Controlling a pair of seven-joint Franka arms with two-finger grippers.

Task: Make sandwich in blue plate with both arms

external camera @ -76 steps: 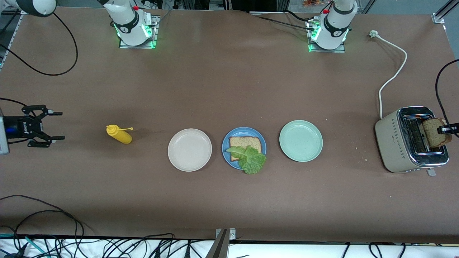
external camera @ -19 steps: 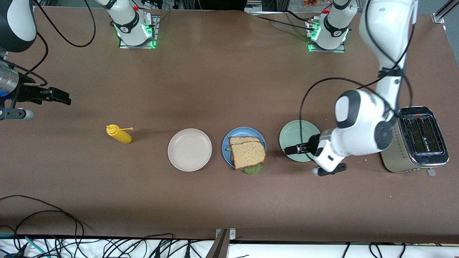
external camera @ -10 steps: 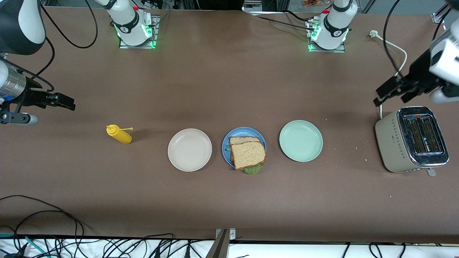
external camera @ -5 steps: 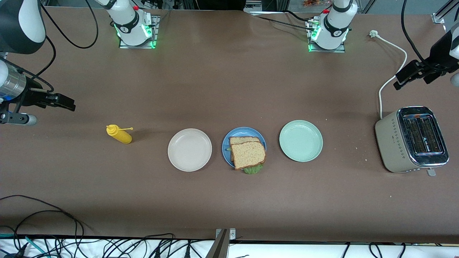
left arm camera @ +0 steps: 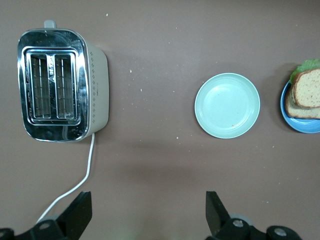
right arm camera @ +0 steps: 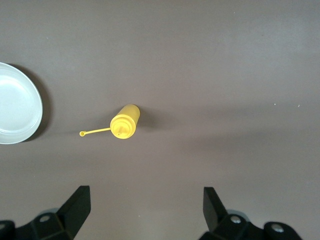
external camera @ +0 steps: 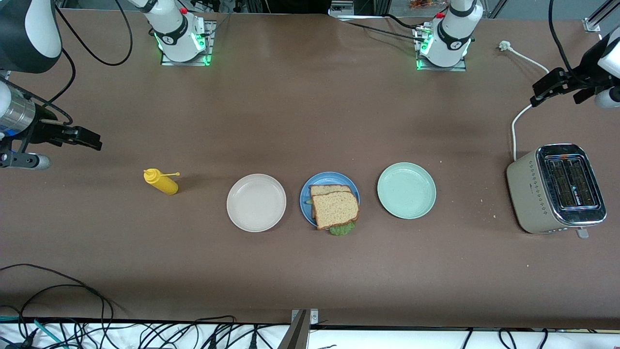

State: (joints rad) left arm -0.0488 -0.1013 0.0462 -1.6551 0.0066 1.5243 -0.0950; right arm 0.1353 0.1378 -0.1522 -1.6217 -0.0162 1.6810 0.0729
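Sandwich [external camera: 334, 208] stacked on blue plate [external camera: 305, 195], well clear of both claws. Left gripper [left arm camera: 147, 212] over toaster cord, right gripper [right arm camera: 145, 210] near mustard: both wide, empty. We park clear, avoid nudging stack.

Brown table [external camera: 310, 121] carries, from the right arm's end to the left arm's: yellow squeeze bottle [external camera: 162, 182], beige plate [external camera: 256, 202], blue plate [external camera: 306, 194], mint-green plate [external camera: 406, 190], toaster [external camera: 557, 188] with white cord [external camera: 532, 99].
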